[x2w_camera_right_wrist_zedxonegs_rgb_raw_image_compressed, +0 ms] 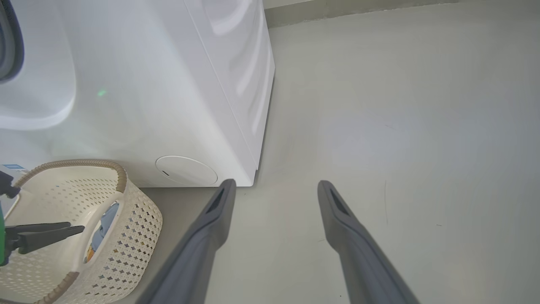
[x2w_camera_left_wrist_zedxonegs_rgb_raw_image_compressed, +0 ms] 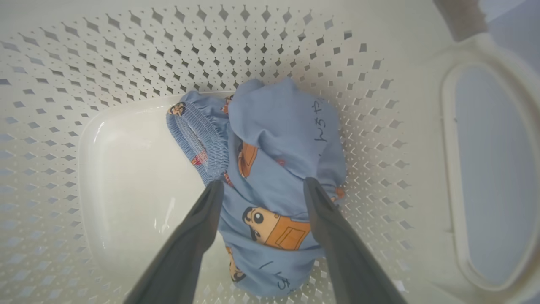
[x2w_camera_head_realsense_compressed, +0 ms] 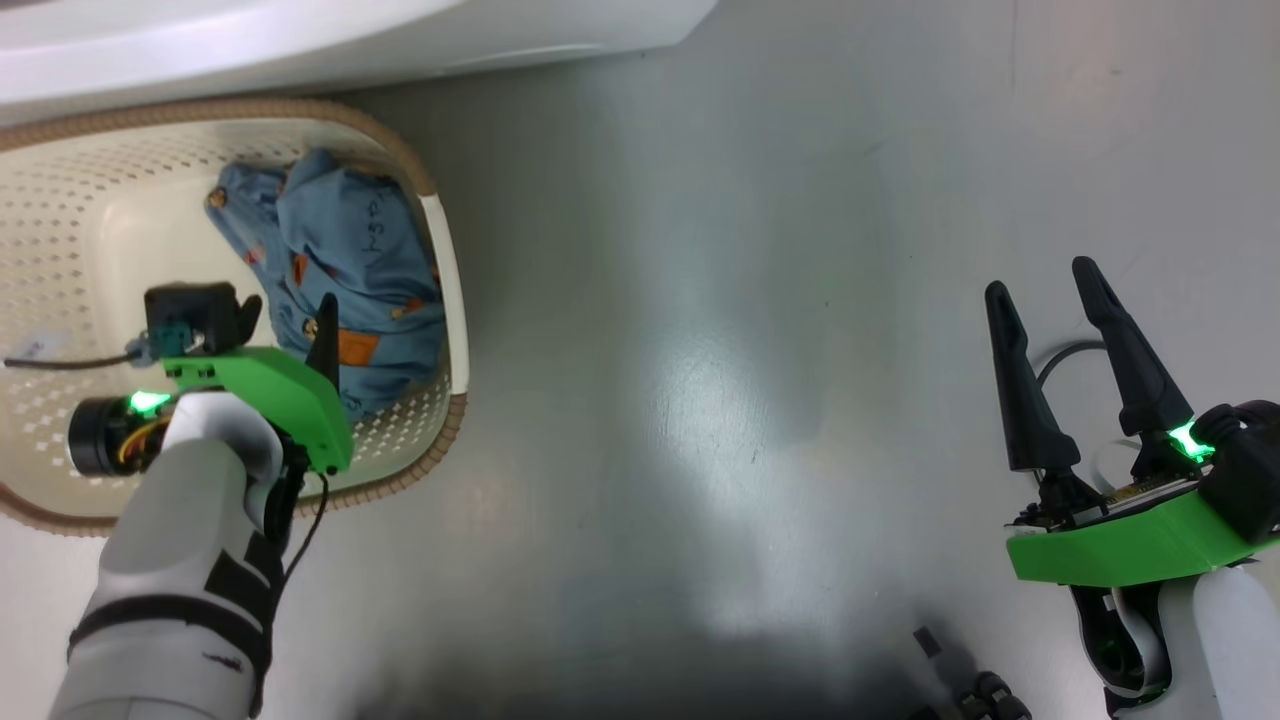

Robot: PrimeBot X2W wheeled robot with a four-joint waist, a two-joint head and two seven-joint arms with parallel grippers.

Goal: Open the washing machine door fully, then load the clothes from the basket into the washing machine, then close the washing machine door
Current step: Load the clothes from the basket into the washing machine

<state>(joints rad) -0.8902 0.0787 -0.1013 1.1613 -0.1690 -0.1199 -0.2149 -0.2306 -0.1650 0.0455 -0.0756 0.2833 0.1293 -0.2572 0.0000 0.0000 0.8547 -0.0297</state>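
The cream basket [x2w_camera_head_realsense_compressed: 441, 262] sits on the floor below the white washing machine [x2w_camera_head_realsense_compressed: 300, 40]. A light blue garment with orange patches and cartoon prints [x2w_camera_head_realsense_compressed: 340, 250] lies bunched in it against the right wall. My left gripper [x2w_camera_head_realsense_compressed: 290, 322] reaches down into the basket. In the left wrist view it [x2w_camera_left_wrist_zedxonegs_rgb_raw_image_compressed: 262, 188] is open, its fingers [x2w_camera_left_wrist_zedxonegs_rgb_raw_image_compressed: 211, 207] either side of the garment [x2w_camera_left_wrist_zedxonegs_rgb_raw_image_compressed: 287, 126]. My right gripper [x2w_camera_head_realsense_compressed: 1040, 285] hangs open over bare floor, far right of the basket. The washing machine door is partly in view.
In the right wrist view the washing machine [x2w_camera_right_wrist_zedxonegs_rgb_raw_image_compressed: 147, 84] has a round service flap [x2w_camera_right_wrist_zedxonegs_rgb_raw_image_compressed: 186, 170] low on its front, with the basket [x2w_camera_right_wrist_zedxonegs_rgb_raw_image_compressed: 139, 219] just before it. A dark curved rim [x2w_camera_right_wrist_zedxonegs_rgb_raw_image_compressed: 10, 46] shows at the upper left edge. Grey floor [x2w_camera_right_wrist_zedxonegs_rgb_raw_image_compressed: 400, 126] stretches right of the machine.
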